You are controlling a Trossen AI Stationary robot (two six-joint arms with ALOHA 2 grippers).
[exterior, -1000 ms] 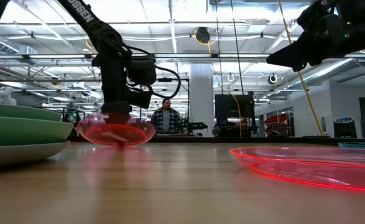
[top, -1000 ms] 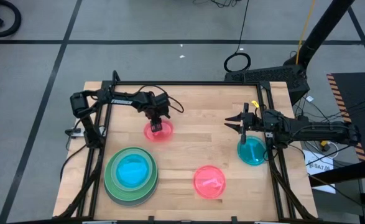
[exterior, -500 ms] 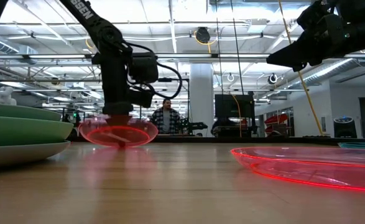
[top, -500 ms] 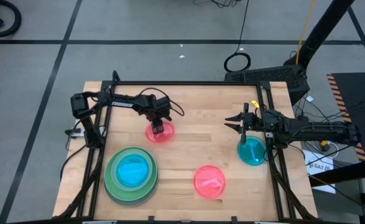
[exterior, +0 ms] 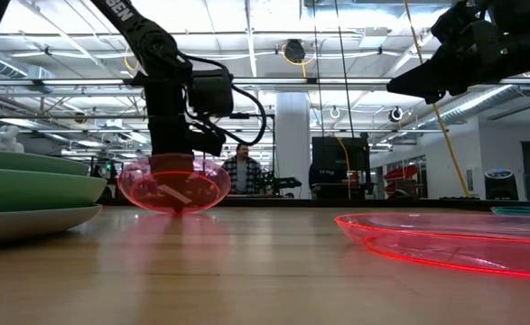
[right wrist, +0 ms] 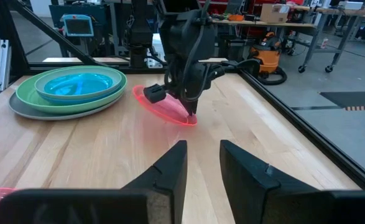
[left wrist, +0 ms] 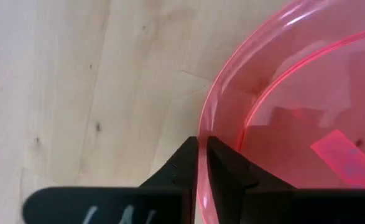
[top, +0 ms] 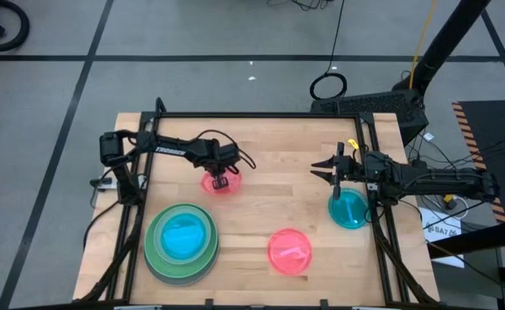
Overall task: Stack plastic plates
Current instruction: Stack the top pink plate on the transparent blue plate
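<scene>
Left gripper is pinched shut on the pink plate rim, tilting it for lifting. Right gripper waits part-open, holding nothing.

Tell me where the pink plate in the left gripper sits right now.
In the high view the pink plate is left of table centre, pinched at its rim by the left gripper, above the green stack.

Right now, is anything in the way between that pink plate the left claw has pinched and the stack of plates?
Nothing visible. The left claw grips the pink plate by its rim; only bare table lies between it and the stack.
</scene>
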